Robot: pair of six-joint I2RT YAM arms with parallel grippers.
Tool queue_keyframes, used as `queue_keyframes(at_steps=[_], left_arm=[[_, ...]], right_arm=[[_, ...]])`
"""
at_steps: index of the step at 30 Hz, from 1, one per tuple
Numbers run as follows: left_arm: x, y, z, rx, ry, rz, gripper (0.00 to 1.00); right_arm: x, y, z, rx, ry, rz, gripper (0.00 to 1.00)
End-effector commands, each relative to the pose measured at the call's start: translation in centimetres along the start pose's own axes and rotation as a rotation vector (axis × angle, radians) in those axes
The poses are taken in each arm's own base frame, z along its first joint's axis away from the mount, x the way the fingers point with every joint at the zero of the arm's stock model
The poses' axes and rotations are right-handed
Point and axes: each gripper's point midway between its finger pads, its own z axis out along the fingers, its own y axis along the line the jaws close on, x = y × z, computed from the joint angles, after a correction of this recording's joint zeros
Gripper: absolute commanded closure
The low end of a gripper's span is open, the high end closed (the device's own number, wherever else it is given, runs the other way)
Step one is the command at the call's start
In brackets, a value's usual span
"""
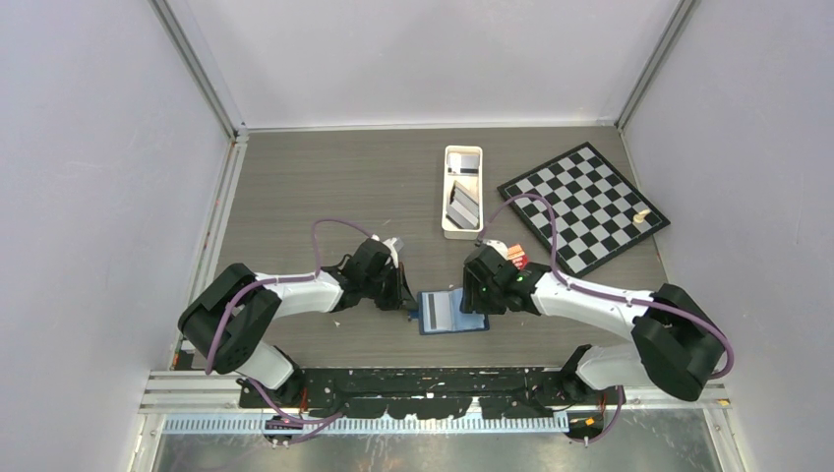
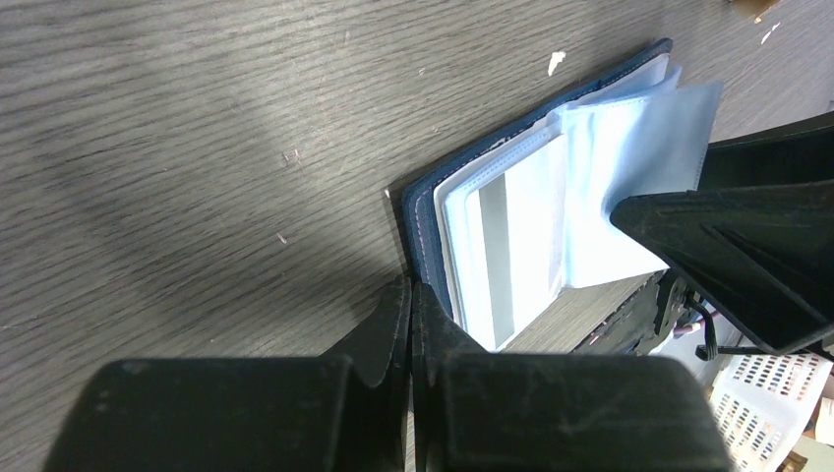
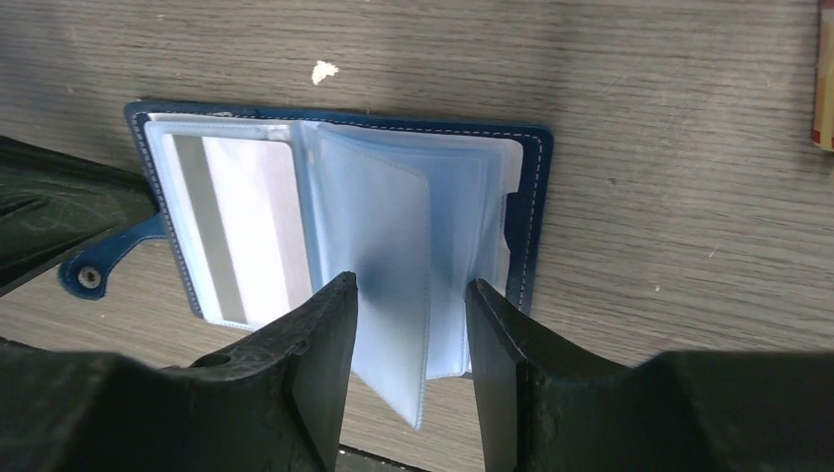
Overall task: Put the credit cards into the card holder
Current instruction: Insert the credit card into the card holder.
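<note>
The navy card holder (image 1: 450, 313) lies open on the table between both arms, its light blue sleeves facing up. A pale card with a grey stripe (image 3: 236, 226) sits in the left sleeve. One sleeve page (image 3: 388, 256) stands upright between the fingers of my right gripper (image 3: 413, 285), which is open, with a gap on each side of the page. My left gripper (image 2: 412, 290) is shut, its tips on the table at the holder's navy edge (image 2: 423, 211), close to the clasp tab (image 3: 93, 270). More credit cards (image 1: 462, 202) lie in the white tray.
The long white tray (image 1: 445, 192) stands behind the holder. A tilted chessboard (image 1: 582, 205) with a small piece (image 1: 641, 216) on it lies at the back right. A red-orange pack (image 1: 516, 258) rests beside my right wrist. Walls enclose the table on three sides.
</note>
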Motion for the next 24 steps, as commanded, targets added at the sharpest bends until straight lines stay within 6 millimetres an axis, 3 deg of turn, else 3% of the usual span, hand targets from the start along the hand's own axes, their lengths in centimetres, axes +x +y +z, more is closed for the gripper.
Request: queue_keyframes(at_steps=[1, 10, 24], left_arm=[[-1.0, -0.9, -0.2, 0.021, -0.026, 0.028, 1.00], [-0.9, -0.9, 0.1, 0.025, -0.021, 0.023, 1.00], [-0.8, -0.9, 0.1, 0.027, -0.017, 0.018, 1.00]], right_arm=[[-1.4, 2.4, -1.4, -0.102, -0.049, 0.028, 0.47], [-2.8, 3.5, -3.3, -0.147, -0.093, 0.037, 0.45], [-3.0, 5.4, -3.1, -0.222, -0.087, 0.037, 0.46]])
